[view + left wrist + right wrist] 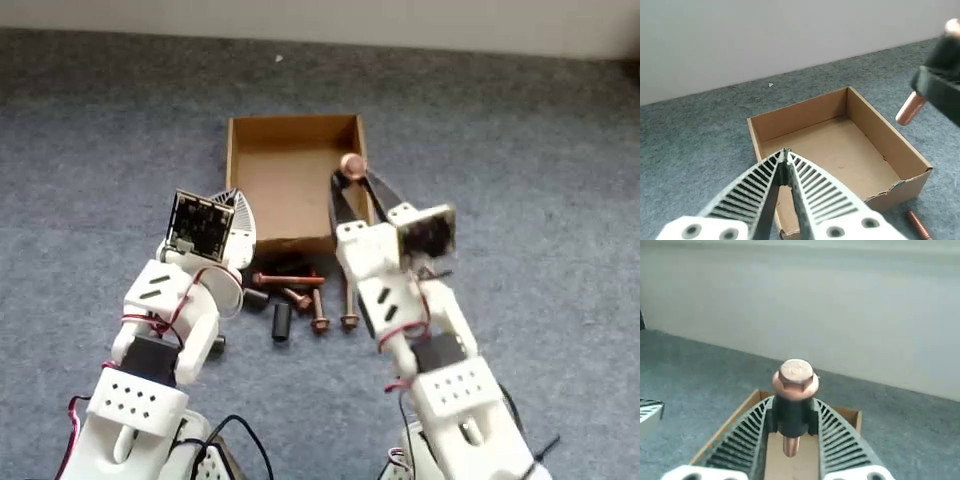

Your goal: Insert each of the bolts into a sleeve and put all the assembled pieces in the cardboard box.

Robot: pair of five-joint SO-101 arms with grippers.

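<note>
Bolt (795, 375) and sleeve (790, 417), joined, are clamped in the right pincer (792, 402) over the empty cardboard box (285, 195); loose bolts (320, 306) in front of it are unsleeved.

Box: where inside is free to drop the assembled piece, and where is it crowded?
The box floor is bare wall to wall. The carpet either side of it is also free. Crowded: the strip along the box's near wall, where loose bolts and sleeves lie.

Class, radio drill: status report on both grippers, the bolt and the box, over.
Left gripper shut, empty, at cardboard box's near edge. Right gripper shut on sleeved bolt above its side wall. Loose bolts, sleeves on carpet outside.
</note>
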